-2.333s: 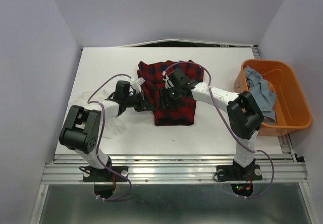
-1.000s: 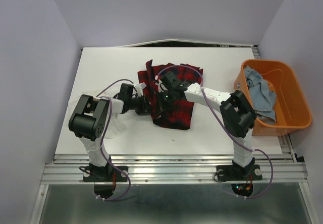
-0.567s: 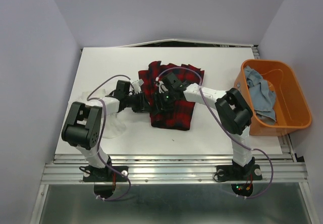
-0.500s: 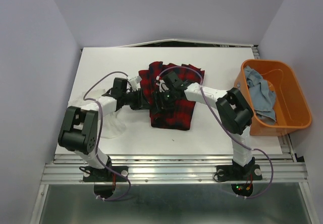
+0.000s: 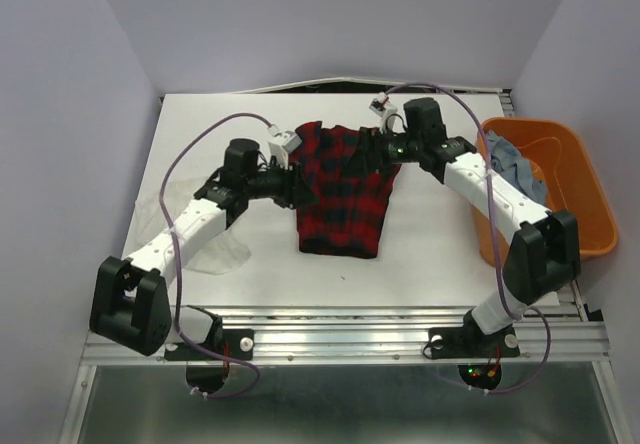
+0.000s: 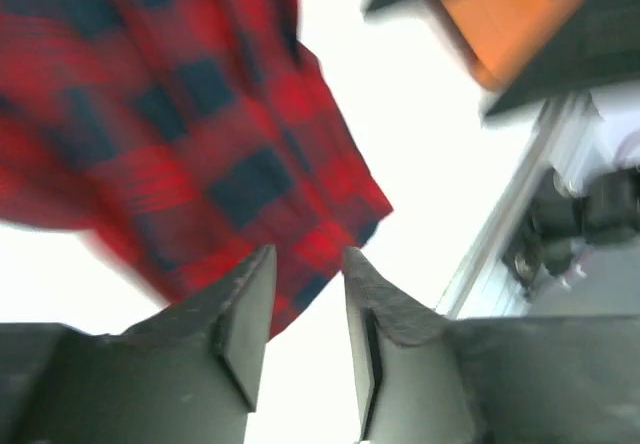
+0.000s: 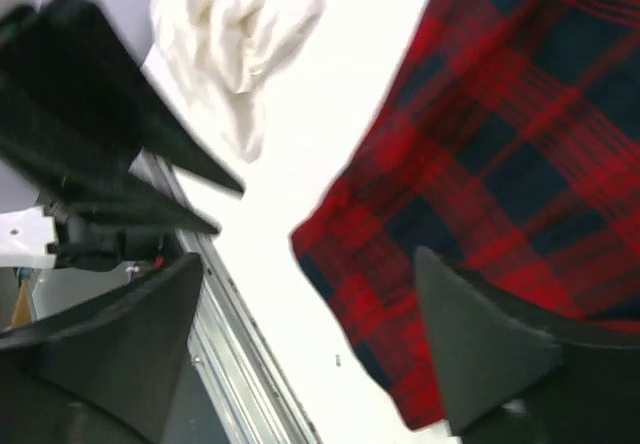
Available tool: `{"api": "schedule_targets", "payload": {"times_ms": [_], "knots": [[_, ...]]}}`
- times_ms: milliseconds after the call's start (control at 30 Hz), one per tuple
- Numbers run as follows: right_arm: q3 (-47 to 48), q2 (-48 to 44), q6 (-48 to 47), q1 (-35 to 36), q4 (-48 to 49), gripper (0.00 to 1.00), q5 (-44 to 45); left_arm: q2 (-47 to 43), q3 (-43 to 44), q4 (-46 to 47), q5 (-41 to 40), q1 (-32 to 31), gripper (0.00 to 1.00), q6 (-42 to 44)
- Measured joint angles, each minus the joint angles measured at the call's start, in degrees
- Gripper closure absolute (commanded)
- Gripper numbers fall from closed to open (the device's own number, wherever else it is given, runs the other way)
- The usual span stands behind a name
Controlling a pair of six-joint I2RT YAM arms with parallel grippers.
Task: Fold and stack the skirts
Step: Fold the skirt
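Note:
The red-and-black plaid skirt (image 5: pixel 340 194) lies folded in a tall rectangle on the white table (image 5: pixel 220 124), and shows in the left wrist view (image 6: pixel 180 134) and the right wrist view (image 7: pixel 510 154). My left gripper (image 5: pixel 292 182) hovers at its left edge, open, with nothing between the fingers (image 6: pixel 305 309). At the skirt's upper right corner, my right gripper (image 5: pixel 376 150) stands wide open and empty (image 7: pixel 305 344). A crumpled white skirt (image 5: pixel 215 252) (image 7: pixel 235 24) lies at the left, partly under the left arm. A light blue denim skirt (image 5: pixel 512 179) hangs in the orange tub (image 5: pixel 590 199).
The orange tub stands at the table's right edge, close behind my right forearm. Purple cables loop above both arms. The metal rail (image 5: pixel 340 339) runs along the near edge of the table.
Both grippers opened and let go of the plaid skirt. The right arm swung back toward the far right corner of the skirt; the left arm stretched out and rose at its left edge.

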Motion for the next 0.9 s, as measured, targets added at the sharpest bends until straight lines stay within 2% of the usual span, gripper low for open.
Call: {"api": "schedule_targets", "payload": {"times_ms": [100,167,233,333,500,600,667,900], "knots": [[-3.6,-0.4,-0.6,-4.2,1.2,0.23,-0.9,4.3,-0.1,2.9,-0.1,-7.6,0.66,-0.9],[-6.6,1.3,-0.8,-5.5,1.2,0.25,-1.0,7.2,-0.1,4.5,-0.1,-10.4,0.72,-1.9],[-8.9,3.8,-0.7,-5.6,0.8,0.26,-1.1,11.7,-0.1,5.6,0.0,-12.5,0.73,-2.8],[-12.3,7.9,-0.8,-5.4,0.7,0.28,-1.4,19.8,-0.1,5.5,-0.5,-11.5,0.79,-3.4],[-15.3,13.1,-1.5,-5.9,1.6,0.30,-1.2,27.8,-0.5,1.9,-1.1,-4.9,0.82,-3.2],[-15.7,15.1,-1.8,-7.2,2.8,0.30,-1.7,27.9,0.2,-0.6,-1.6,-2.3,0.81,-1.9],[-15.7,15.1,-1.9,-7.6,3.0,0.30,-2.1,27.9,2.1,-3.0,-2.4,-1.7,0.77,0.2],[-13.5,15.0,-2.4,-8.0,2.5,0.28,-4.9,22.4,10.8,-6.3,-2.5,-3.3,0.69,4.7]]}}
